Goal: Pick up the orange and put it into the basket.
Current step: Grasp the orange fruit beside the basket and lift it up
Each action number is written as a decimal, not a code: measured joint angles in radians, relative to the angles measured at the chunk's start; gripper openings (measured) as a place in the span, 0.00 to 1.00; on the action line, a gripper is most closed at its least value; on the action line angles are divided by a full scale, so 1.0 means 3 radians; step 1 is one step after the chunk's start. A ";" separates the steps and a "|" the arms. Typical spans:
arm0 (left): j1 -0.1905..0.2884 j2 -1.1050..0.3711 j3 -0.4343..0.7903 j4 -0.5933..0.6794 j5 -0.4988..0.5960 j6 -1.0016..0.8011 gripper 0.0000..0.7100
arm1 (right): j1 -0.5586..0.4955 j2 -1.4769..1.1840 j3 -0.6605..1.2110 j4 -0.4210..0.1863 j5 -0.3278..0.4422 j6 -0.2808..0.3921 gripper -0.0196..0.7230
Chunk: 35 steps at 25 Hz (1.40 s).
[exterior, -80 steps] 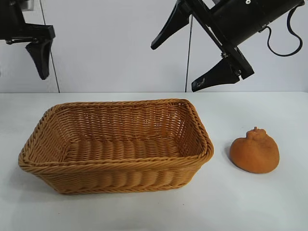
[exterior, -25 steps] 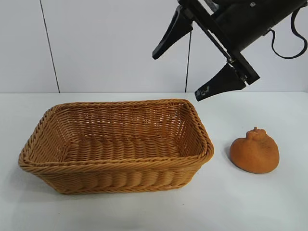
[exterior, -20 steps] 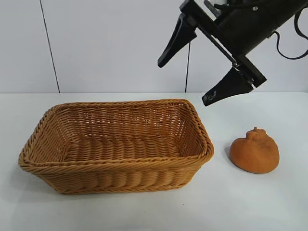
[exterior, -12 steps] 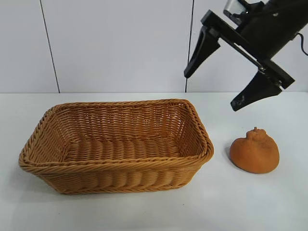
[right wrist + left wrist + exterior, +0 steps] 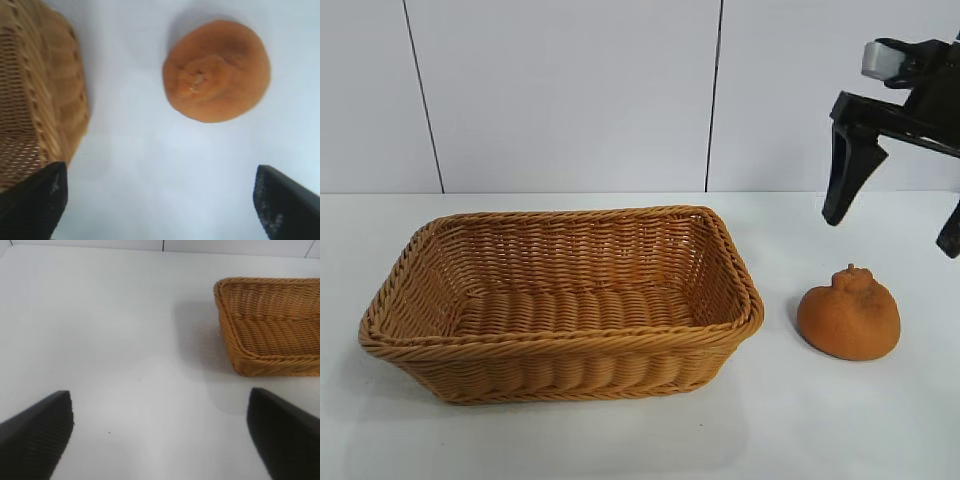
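The orange (image 5: 849,317) sits on the white table to the right of the basket (image 5: 560,342), dull and lumpy with a knob on top. My right gripper (image 5: 897,215) hangs open in the air above and slightly behind it, fingers pointing down and nothing between them. In the right wrist view the orange (image 5: 216,70) lies ahead of the open right gripper (image 5: 160,205), with the basket's end wall (image 5: 45,90) to one side. My left gripper (image 5: 160,440) is open over bare table, away from the basket's end (image 5: 235,347), and does not show in the exterior view.
The wicker basket has nothing in it. A white panelled wall (image 5: 570,90) stands behind the table. Bare tabletop (image 5: 820,420) lies in front of the orange and the basket.
The right gripper has swung right and down, from above the basket's right end to over the orange, fingers now pointing down. The left gripper left the exterior view earlier.
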 joint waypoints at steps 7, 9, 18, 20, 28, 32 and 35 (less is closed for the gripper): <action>0.0000 0.0000 0.0004 0.0000 0.0000 0.0000 0.95 | 0.0009 0.0023 -0.0003 -0.0134 -0.0347 0.0109 0.96; 0.0000 0.0000 0.0004 0.0000 0.0000 0.0000 0.95 | 0.0009 0.0095 -0.0003 -0.0134 -0.0463 0.0112 0.96; 0.0000 0.0000 0.0004 0.0000 0.0000 0.0000 0.95 | 0.0009 0.0677 -0.0003 -0.0088 -0.0803 0.0119 0.96; 0.0000 0.0000 0.0004 0.0000 0.0000 0.0000 0.95 | 0.0009 0.0777 -0.0003 -0.0082 -0.0860 0.0119 0.96; 0.0000 0.0000 0.0004 0.0000 0.0000 0.0000 0.95 | 0.0009 0.0889 -0.0003 -0.0071 -0.0896 0.0119 0.77; 0.0000 0.0000 0.0004 0.0000 0.0000 0.0000 0.95 | 0.0009 0.0889 -0.0003 -0.0068 -0.0855 0.0119 0.45; 0.0000 0.0000 0.0004 0.0000 0.0000 0.0000 0.95 | 0.0009 0.0889 -0.0003 -0.0068 -0.0845 0.0119 0.25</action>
